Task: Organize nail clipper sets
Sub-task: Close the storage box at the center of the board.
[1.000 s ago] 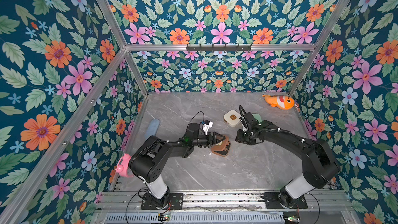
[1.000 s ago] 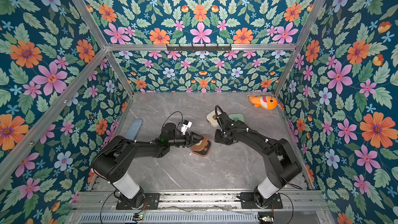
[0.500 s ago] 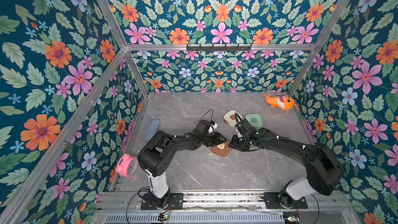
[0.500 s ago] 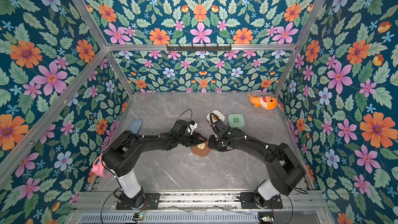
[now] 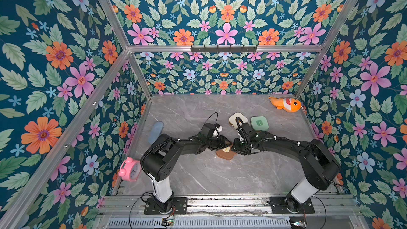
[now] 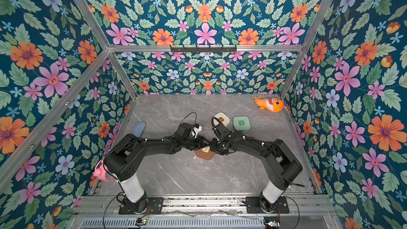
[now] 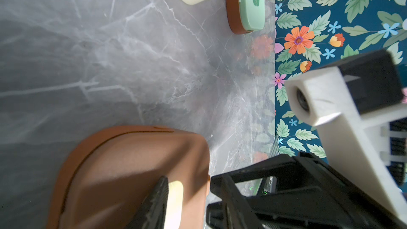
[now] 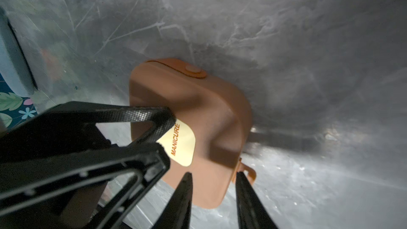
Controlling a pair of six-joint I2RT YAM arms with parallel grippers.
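Left claw (image 8: 164, 138) and right claw (image 8: 213, 175) converged on brown case (image 5: 224, 154); wrist views show contact, grip unclear.

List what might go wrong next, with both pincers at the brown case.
Left pincer and right pincer crowd the brown case from opposite sides; they could collide or tug against each other.
The right pincer straddles only the corner by the tab; that hold may slip or twist the case.
The right arm passes close to the cream case and mint case and might nudge them.
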